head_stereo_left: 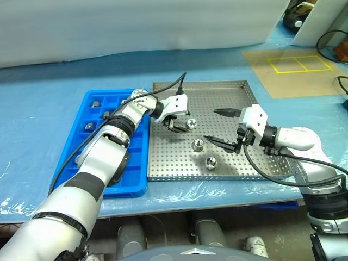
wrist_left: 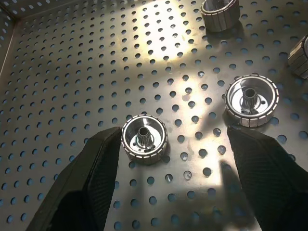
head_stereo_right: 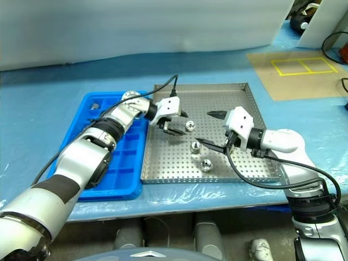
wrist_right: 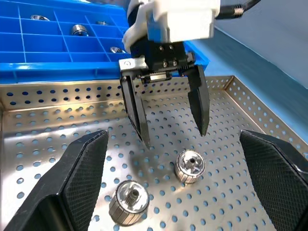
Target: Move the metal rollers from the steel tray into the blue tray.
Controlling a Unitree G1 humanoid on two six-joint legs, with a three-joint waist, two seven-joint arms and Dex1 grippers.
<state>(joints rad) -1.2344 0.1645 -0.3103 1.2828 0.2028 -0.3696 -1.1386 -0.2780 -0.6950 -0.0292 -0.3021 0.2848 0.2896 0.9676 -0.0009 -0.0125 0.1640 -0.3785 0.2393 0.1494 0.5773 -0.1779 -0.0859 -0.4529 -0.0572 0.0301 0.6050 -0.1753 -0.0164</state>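
Note:
The steel tray [head_stereo_left: 228, 98] lies in the middle of the blue-covered table, with the blue tray [head_stereo_left: 136, 179] against its left side. Four metal rollers show on the perforated floor: one [head_stereo_left: 190, 123] by my left gripper, two nearer ones [head_stereo_left: 198, 144] [head_stereo_left: 210, 162], and one behind my right gripper's finger. My left gripper [head_stereo_left: 176, 126] hangs open just above the floor. In the left wrist view that roller [wrist_left: 144, 138] sits between its fingers, close to one finger [wrist_left: 91, 173]. My right gripper [head_stereo_left: 210, 124] stands open over the tray's right half, pointing at the left gripper and holding nothing. A few rollers [wrist_right: 79, 30] rest in the blue tray's compartments.
A brown board with yellow tape [head_stereo_left: 296, 68] lies at the back right. Black cables [head_stereo_left: 331, 38] run near the right edge. A pale wall closes off the back. The steel tray's far half is bare floor.

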